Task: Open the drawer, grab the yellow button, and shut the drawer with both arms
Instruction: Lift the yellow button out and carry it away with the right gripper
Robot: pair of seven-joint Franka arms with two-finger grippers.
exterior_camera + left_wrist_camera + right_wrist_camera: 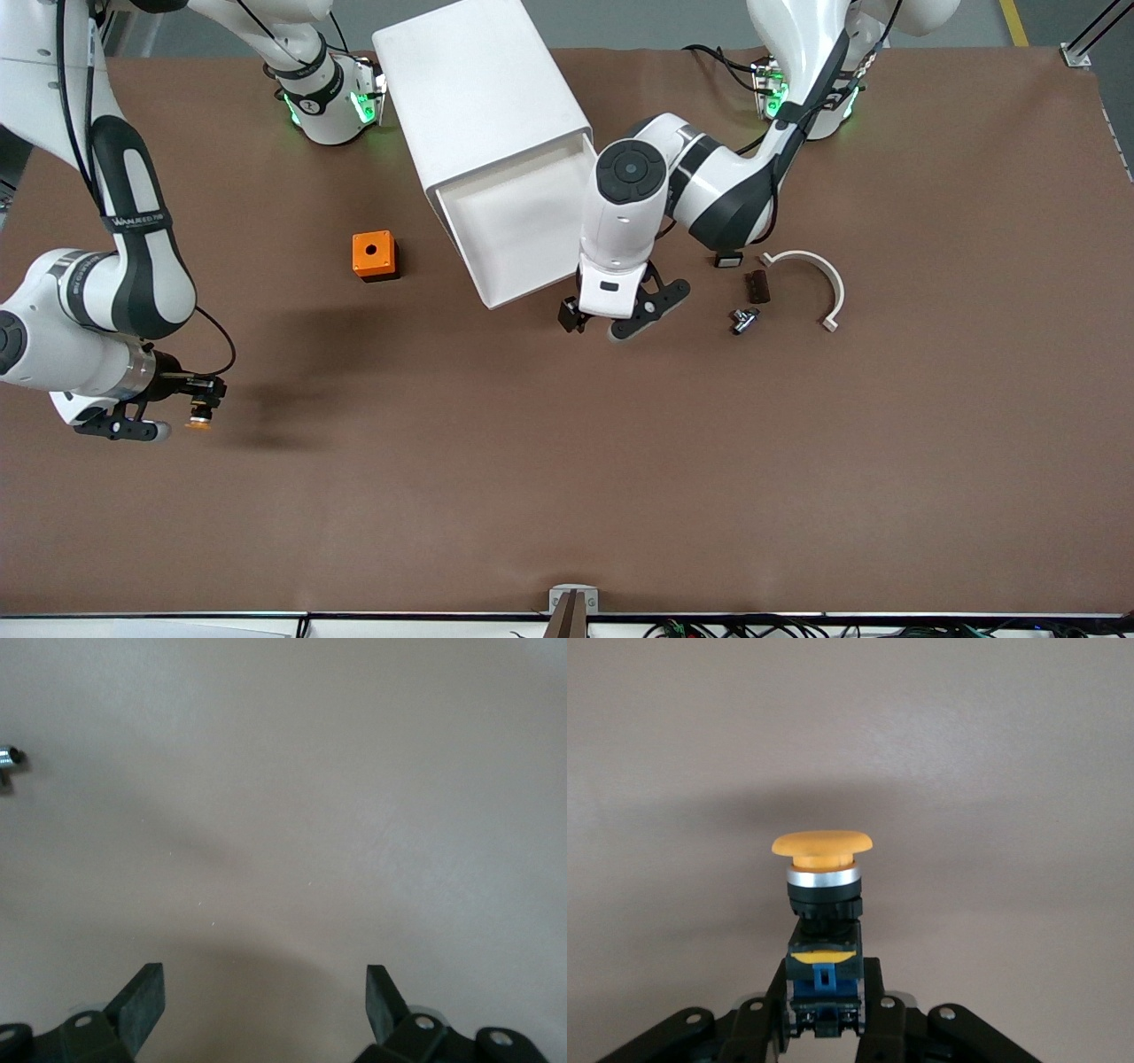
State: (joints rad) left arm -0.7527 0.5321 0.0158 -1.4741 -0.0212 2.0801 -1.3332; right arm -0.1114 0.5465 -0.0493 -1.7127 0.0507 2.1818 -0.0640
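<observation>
The white cabinet lies on the brown table with its top drawer pulled out, and the tray looks empty. My left gripper hangs open over bare table just off the drawer's front edge, with nothing between its fingers. My right gripper is shut on the button over bare table toward the right arm's end. It clamps the button's black-and-blue body, and the orange cap and silver ring stick out past the fingertips.
An orange cube with a round hole sits beside the cabinet toward the right arm's end. Toward the left arm's end lie a white curved bracket, a small black block, a black part with a white face and a metal fitting.
</observation>
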